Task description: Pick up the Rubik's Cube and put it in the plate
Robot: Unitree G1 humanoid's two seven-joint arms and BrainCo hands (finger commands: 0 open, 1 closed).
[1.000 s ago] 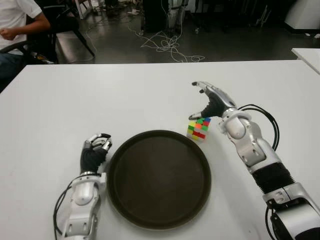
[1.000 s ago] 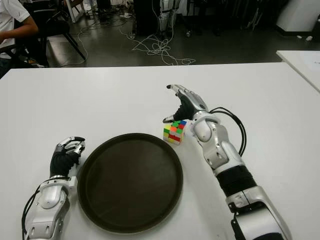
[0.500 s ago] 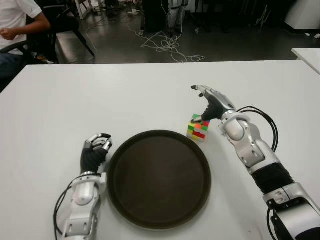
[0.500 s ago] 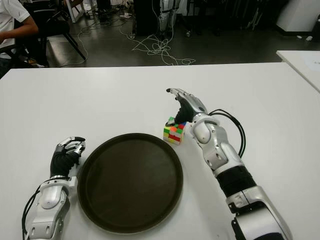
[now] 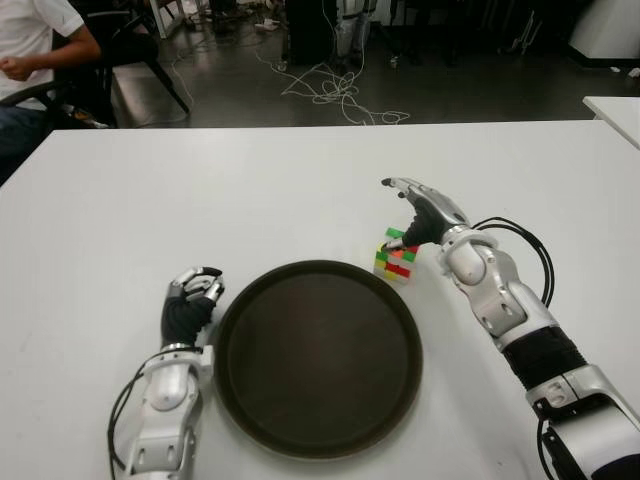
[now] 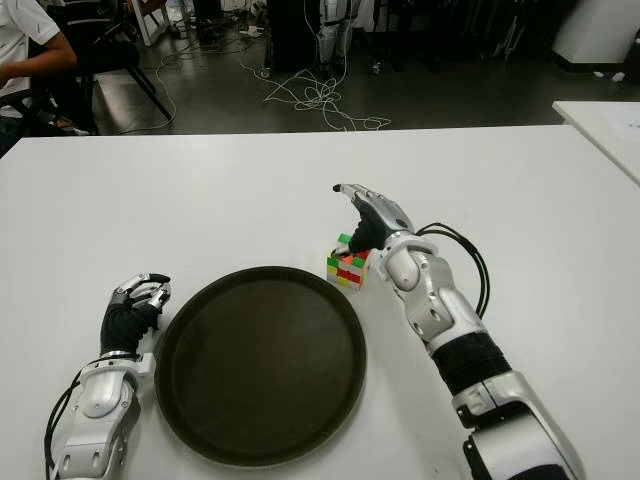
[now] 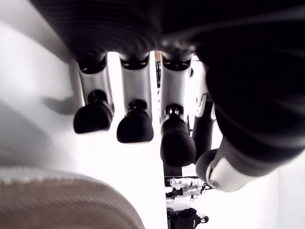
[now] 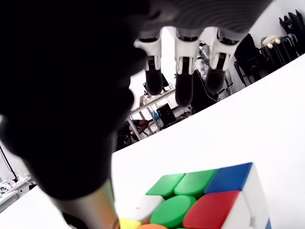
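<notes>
The Rubik's Cube [image 5: 397, 254] stands on the white table [image 5: 150, 200], just beyond the far right rim of the dark brown round plate [image 5: 318, 440]. My right hand [image 5: 408, 212] hovers over the cube's far side, fingers [image 8: 183, 81] stretched out and apart above it, thumb reaching down to its top. In the right wrist view the cube [image 8: 200, 202] lies close under the palm, not enclosed. My left hand [image 5: 192, 295] shows beside the plate's left rim, fingers [image 7: 136, 124] curled and holding nothing. Nothing lies in the plate.
A seated person [image 5: 30, 50] is at the far left beyond the table. Cables [image 5: 335, 90] lie on the floor behind. A second white table's corner [image 5: 615, 110] shows at the right.
My right hand has come down and in towards the cube, its thumb now over the cube's top. The cube, the plate and my left hand have not moved.
</notes>
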